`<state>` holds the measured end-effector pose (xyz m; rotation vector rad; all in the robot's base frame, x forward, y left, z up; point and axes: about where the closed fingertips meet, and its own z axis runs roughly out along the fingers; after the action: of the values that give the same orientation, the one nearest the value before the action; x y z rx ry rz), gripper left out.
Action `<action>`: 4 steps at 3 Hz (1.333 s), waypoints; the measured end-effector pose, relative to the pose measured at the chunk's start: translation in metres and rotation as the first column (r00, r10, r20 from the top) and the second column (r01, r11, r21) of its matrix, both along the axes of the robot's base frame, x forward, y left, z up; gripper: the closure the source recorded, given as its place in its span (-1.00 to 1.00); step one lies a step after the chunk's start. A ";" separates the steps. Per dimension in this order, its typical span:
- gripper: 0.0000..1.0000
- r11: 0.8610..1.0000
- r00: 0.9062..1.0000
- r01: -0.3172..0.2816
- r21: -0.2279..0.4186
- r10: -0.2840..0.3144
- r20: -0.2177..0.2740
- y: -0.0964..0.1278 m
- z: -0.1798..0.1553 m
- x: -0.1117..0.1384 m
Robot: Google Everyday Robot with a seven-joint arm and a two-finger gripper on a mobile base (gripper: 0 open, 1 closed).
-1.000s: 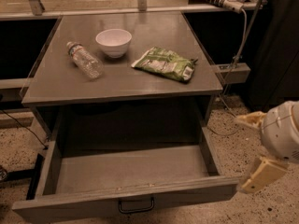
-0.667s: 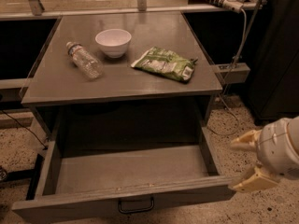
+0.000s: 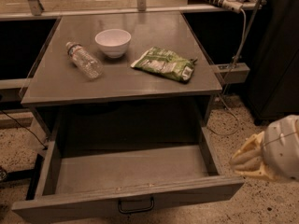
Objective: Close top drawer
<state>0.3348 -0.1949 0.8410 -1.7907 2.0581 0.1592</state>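
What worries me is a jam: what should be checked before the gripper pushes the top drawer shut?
1. The top drawer is open and pulled far out: ok.
2. Nothing seen inside it to block its travel: ok.
3. The gripper is squarely before the drawer's front: not ok, it sits off the right front corner.
4. Gripper touching the drawer: cannot tell.
5. The bottle, bowl and bag lie on the cabinet top, out of the drawer's path: ok.
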 end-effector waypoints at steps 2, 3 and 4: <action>1.00 1.000 1.000 -0.004 -0.002 0.004 0.005 0.001 0.006 0.001; 1.00 0.999 0.999 0.007 0.038 -0.005 -0.047 0.009 -0.030 -0.007; 1.00 0.992 0.992 0.029 0.121 -0.014 -0.124 0.029 -0.090 -0.025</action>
<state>0.3097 -0.1663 0.7512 -1.7225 2.1022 0.3903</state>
